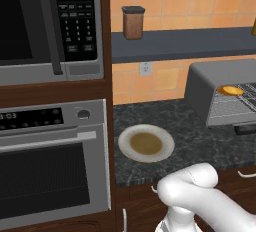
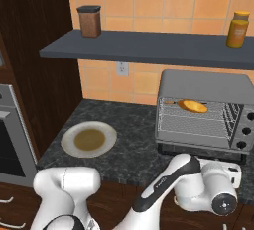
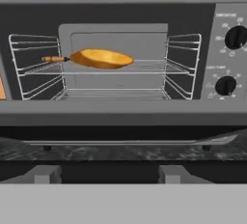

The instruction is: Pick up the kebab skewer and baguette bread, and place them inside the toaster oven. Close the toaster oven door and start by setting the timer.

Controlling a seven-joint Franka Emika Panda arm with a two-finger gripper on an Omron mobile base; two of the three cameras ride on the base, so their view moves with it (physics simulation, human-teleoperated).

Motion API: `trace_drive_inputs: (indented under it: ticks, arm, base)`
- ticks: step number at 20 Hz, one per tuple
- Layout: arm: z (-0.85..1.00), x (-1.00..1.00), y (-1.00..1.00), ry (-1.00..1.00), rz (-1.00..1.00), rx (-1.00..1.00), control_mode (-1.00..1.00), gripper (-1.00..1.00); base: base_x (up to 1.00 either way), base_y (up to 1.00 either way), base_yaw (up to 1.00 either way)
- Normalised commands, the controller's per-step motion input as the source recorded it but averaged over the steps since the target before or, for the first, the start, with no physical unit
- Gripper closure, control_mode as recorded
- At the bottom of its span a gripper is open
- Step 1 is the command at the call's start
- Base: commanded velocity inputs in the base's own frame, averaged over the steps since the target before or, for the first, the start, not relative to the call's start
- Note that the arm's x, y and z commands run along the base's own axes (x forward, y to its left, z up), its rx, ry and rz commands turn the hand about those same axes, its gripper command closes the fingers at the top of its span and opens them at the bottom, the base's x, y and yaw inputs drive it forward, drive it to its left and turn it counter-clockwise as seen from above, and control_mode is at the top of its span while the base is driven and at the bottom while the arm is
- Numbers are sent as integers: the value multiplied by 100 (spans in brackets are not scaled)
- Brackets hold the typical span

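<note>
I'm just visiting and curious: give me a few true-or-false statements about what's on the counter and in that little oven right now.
1. The baguette bread lies on a rack inside the toaster oven. True.
2. The toaster oven door is shut. False: it hangs open, folded down in front.
3. The plate on the counter still holds the bread. False: nothing lies on it.
4. The kebab skewer pokes out beside the bread on the same rack. True.
5. A brown canister stands on the shelf. True.
</note>
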Motion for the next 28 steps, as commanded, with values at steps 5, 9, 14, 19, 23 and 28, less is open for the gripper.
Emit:
trace_drive_inputs:
  ticks: [5,9,14,19,23,28]
  arm:
    - [2,79,22,2,0,0,-100,-100]
    - [0,77,21,10,0,0,-100,-100]
    - [0,72,15,12,0,0,-100,-100]
    - [0,65,13,7,0,0,-100,-100]
    - [-3,45,6,0,0,0,-100,-100]
    - [-4,41,2,0,0,0,-100,-100]
  base:
    - [0,0,0]
    - [0,0,0]
    - [0,0,0]
    - [0,0,0]
    - [0,0,0]
    - [0,0,0]
